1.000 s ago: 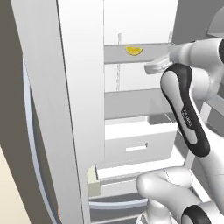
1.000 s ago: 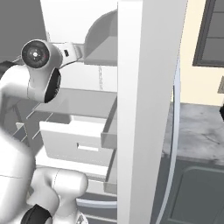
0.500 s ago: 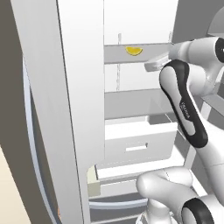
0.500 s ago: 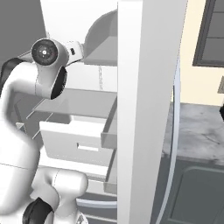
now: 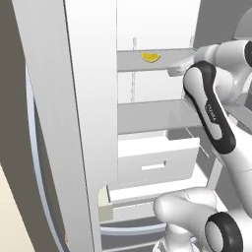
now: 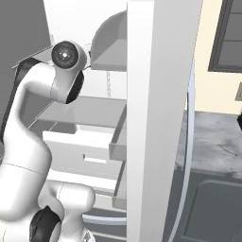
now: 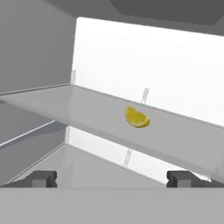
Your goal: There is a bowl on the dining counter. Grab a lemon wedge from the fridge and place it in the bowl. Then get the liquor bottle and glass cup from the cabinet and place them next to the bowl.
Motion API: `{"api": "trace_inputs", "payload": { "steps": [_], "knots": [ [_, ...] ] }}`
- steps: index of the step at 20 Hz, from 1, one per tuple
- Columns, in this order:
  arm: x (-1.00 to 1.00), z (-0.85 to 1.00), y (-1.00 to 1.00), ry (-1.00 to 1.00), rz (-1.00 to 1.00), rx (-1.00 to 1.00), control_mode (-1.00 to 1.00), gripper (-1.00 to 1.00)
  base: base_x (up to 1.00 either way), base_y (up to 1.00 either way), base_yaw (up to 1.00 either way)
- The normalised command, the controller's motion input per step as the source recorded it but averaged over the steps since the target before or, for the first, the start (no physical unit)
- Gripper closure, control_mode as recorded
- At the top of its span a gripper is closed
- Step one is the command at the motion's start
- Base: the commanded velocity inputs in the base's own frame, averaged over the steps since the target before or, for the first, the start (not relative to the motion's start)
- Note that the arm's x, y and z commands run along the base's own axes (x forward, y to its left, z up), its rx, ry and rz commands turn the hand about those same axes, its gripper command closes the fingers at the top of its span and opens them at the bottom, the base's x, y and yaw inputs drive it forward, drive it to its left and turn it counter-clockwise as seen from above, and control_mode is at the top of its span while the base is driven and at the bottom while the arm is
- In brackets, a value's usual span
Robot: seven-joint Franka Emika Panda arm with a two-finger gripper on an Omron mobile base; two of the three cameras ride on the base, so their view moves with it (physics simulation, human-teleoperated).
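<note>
With the white fridge (image 5: 88, 123) standing open, the yellow lemon wedge (image 5: 150, 57) sits alone on the upper grey glass shelf (image 5: 147, 61), toward the shelf's middle, peel curve down, close to the white back wall. Hand view shows the same wedge (image 7: 137, 117) resting on that shelf (image 7: 87, 113), slightly right of centre and above the line of the fingertips (image 7: 43, 178).

Gripper (image 7: 112, 179) state: jaws released, spread wide, nothing between them. Both dark tips show at the bottom of the hand view, well apart from each other. Wedge is well clear of them, farther in; no contact.

Left base view: white arm with dark joints (image 5: 211, 118) reaches up from the lower right toward the right end of the upper shelf, wrist at about shelf height. The hand end is mostly hidden behind the forearm there, so the jaws can't be read from that view. Right base view: arm (image 6: 38, 127) rises from the lower left, with its round dark-capped joint (image 6: 66, 54) level with the upper shelf; the wedge can't be seen from this side.

Below the upper shelf there is a second grey shelf (image 5: 152, 115), then a white drawer (image 5: 157, 162) pulled partly out, slot handle on its front. The drawer (image 6: 80, 153) also shows in the right base view. At far right in that view: grey stone table (image 6: 212, 142) beside the fridge, and a dark-framed cabinet door (image 6: 227, 33) on the cream wall above.
</note>
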Motion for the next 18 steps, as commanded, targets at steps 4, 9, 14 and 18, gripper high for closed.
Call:
{"api": "trace_inputs", "payload": {
  "steps": [4, 9, 14, 18],
  "knots": [
    [0.37, 0.00, -0.16, 0.03, 0.00, 0.01, -1.00, -1.00, 0.00, 0.00, 0.00],
    [0.40, 0.00, -0.13, 0.03, 0.00, 0.00, -1.00, -1.00, 0.00, 0.00, 0.00],
    [0.51, 0.00, -0.10, 0.06, 0.00, 0.00, -1.00, -1.00, 0.00, 0.00, 0.00],
    [0.40, 0.02, -0.06, 0.04, 0.00, 0.02, -1.00, -1.00, 0.00, 0.00, 0.00]
  ]
}}
